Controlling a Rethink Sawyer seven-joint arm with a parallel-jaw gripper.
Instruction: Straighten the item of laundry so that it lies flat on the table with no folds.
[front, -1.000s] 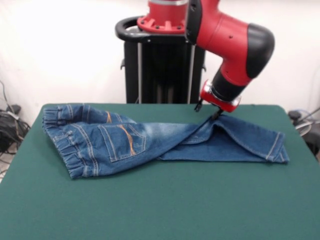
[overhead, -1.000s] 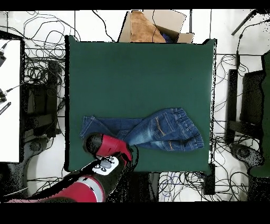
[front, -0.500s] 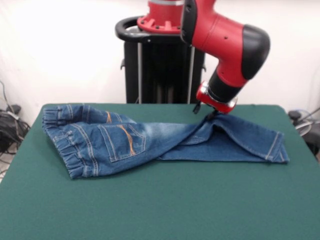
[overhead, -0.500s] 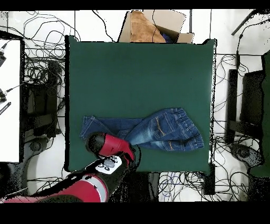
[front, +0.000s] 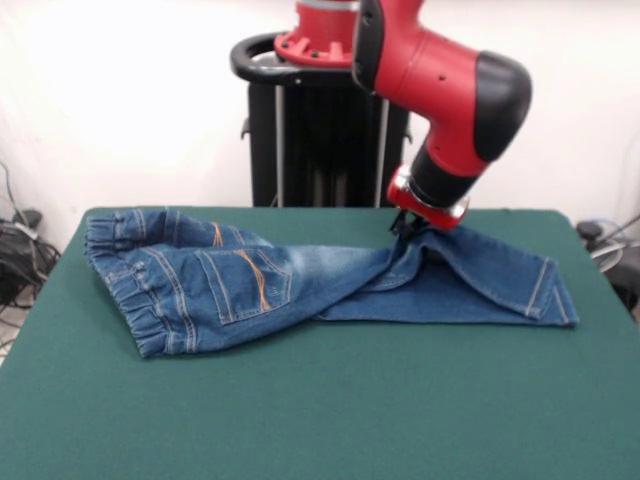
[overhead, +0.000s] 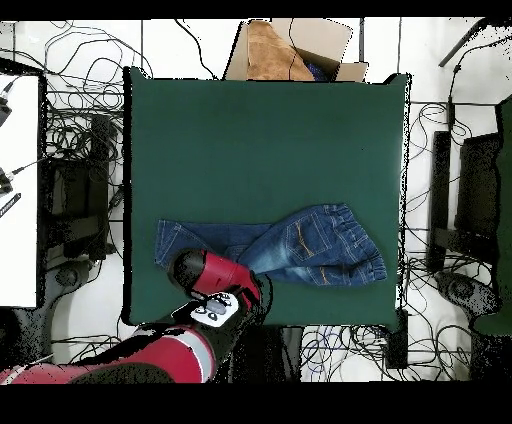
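- Nearest you in the front view is bare green table (front: 330, 410), a wide empty stretch of felt before any cloth begins.
- Next you meet the jeans (front: 300, 280), lying across the middle of the table: the gathered waistband and the pockets with orange stitching sit at the left, and the legs run off to the right, one folded over the other.
- The cloth is not flat; you can see a raised fold in the legs right of centre.
- Farther back, the gripper (front: 412, 228) comes down onto that raised fold at the far edge of the legs, touching the denim.
- You can tell from the front view that its tips are closed on the cloth, not merely resting there.
- From overhead, the arm covers the gripper.
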